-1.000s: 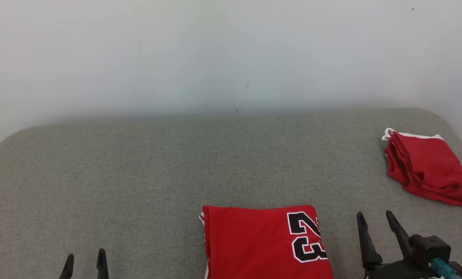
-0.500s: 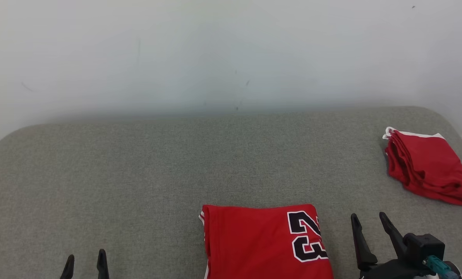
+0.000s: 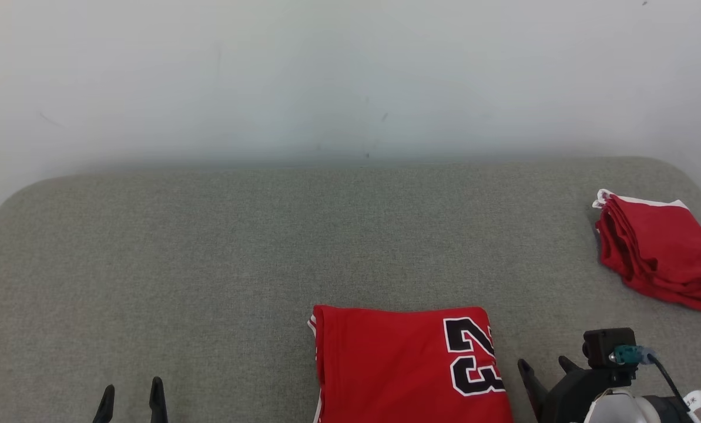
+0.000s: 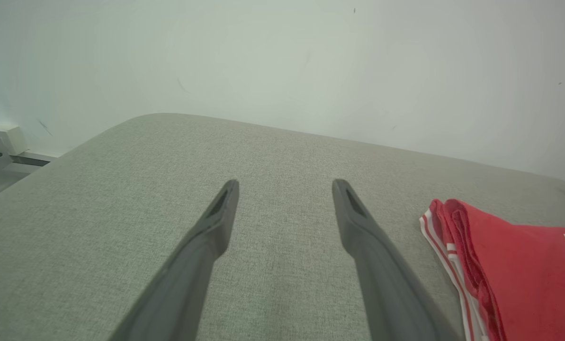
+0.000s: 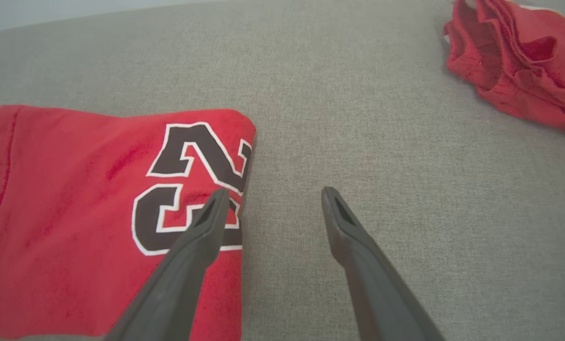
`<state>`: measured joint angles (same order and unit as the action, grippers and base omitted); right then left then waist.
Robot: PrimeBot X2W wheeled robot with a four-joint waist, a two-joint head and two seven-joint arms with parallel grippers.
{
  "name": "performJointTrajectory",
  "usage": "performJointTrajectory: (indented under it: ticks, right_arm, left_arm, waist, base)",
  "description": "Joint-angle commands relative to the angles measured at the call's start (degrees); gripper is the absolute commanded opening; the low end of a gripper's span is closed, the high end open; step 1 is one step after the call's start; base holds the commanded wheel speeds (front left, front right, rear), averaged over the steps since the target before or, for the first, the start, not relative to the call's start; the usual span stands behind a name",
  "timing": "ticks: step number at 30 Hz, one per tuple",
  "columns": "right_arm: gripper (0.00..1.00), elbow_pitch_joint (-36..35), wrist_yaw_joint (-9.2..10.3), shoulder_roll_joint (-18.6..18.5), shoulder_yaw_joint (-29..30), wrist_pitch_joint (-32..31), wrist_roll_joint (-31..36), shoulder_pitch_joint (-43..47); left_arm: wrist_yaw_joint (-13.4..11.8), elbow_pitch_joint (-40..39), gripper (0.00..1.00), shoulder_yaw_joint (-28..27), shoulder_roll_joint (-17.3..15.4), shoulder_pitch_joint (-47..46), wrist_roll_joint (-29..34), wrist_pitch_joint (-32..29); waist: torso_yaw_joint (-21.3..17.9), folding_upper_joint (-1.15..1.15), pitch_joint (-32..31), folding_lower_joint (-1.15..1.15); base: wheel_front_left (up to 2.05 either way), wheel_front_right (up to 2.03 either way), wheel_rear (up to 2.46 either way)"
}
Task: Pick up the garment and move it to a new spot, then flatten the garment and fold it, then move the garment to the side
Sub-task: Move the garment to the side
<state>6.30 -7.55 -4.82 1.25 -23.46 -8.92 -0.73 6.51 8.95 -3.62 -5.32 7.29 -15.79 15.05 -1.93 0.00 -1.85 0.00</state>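
Note:
The garment (image 3: 409, 364) lies folded into a red rectangle at the front middle of the grey padded surface, its black "23" facing up near its right edge. My right gripper (image 3: 544, 367) hangs open just right of that edge, fingers tipped downward. In the right wrist view the garment (image 5: 74, 203) fills the left side, and the right gripper (image 5: 273, 199) straddles its right edge, one finger over the number and the other over bare fabric. My left gripper (image 3: 131, 396) stands open at the lower left, well away from the garment. From the left wrist, the left gripper (image 4: 284, 189) holds nothing, with the garment's striped trim (image 4: 452, 265) to its right.
A plain red garment (image 3: 656, 258) with white edging lies crumpled at the far right of the grey surface (image 3: 209, 264); it is also in the right wrist view (image 5: 514, 61). A pale wall rises behind the rounded back edge.
My right gripper has moved left toward the garment and pitched downward, so its fingers look shorter. The head camera has shifted slightly. My left gripper and the garment have stayed put.

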Motion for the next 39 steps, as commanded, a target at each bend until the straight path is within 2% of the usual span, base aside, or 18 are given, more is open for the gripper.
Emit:
performJointTrajectory:
  ticks: [1, 5, 8, 16, 22, 23, 24, 26, 35, 39]
  right_arm:
    - [1.0, -0.9, 0.15, 0.3, 0.9, -4.0, 0.9, 0.4]
    - [1.0, -3.6, 0.15, 1.3, 2.8, -13.4, 1.2, -1.0]
    - [1.0, -4.2, 0.15, 1.6, 3.4, -17.4, 1.3, -2.1]
    - [1.0, -0.5, 0.15, 2.0, 2.3, -22.4, -0.3, -3.4]
    - [1.0, 2.9, 0.14, 2.0, 1.2, -22.1, -1.3, -4.2]
    - [0.81, 3.6, 0.14, 2.0, 1.2, -22.3, -1.2, -4.4]
    - [0.38, 4.1, 0.14, 2.0, 1.1, -22.4, -0.7, -4.5]
    - [0.0, 4.6, 0.14, 2.0, 1.0, -22.0, -0.5, -4.5]
    - [0.0, 4.0, 0.14, 1.7, -0.1, -18.8, 1.8, -11.0]
    - [0.0, 5.4, 0.14, -1.0, -2.3, -19.3, 2.1, -17.3]
  left_arm:
    - [0.0, -0.2, 1.0, -0.1, 0.3, 0.1, 0.6, 0.2]
    - [0.2, -0.4, 1.0, 0.4, 0.5, -0.4, 1.2, 0.2]
    - [0.4, -0.2, 1.0, 1.0, 0.6, -1.8, 1.3, 0.2]
    - [0.5, 0.3, 1.0, 1.7, 0.5, -3.4, 1.4, 0.2]
    - [0.7, 0.3, 1.0, 2.0, 0.2, -4.0, 1.2, 0.2]
    - [0.7, 0.3, 1.0, 2.1, 0.1, -3.9, 1.2, 0.2]
    - [0.7, 0.3, 1.0, 2.1, 0.1, -4.0, 1.2, 0.2]
    - [0.8, 0.3, 1.0, 2.1, 0.0, -4.2, 1.3, 0.2]
    - [0.2, -0.6, 1.0, 1.8, 0.5, -5.3, 1.4, 0.2]
    - [0.1, -1.7, 1.0, 2.3, 0.8, -6.7, 1.7, 0.2]
  waist:
    - [0.3, 0.0, 0.4, 0.0]
    - [1.3, 0.0, 1.6, 0.0]
    - [2.8, 0.0, 2.8, 0.0]
    - [6.4, 0.0, 6.0, 0.0]
    - [7.7, 0.0, 7.1, 0.0]
    - [7.7, 0.0, 7.2, 0.0]
    - [7.8, 0.0, 7.3, 0.0]
    - [7.8, 0.0, 7.3, 0.0]
    - [4.2, 0.0, 7.8, 0.0]
    - [1.5, 0.0, 9.8, 0.0]
  base:
    - [0.0, 0.0, 0.0]
    - [0.0, 0.0, 0.0]
    - [0.0, 0.0, 0.0]
    - [0.0, 0.0, 0.0]
    - [0.0, 0.0, 0.0]
    - [0.0, 0.0, 0.0]
    - [0.0, 0.0, 0.0]
    - [0.0, 0.0, 0.0]
    - [0.0, 0.0, 0.0]
    - [0.0, 0.0, 0.0]
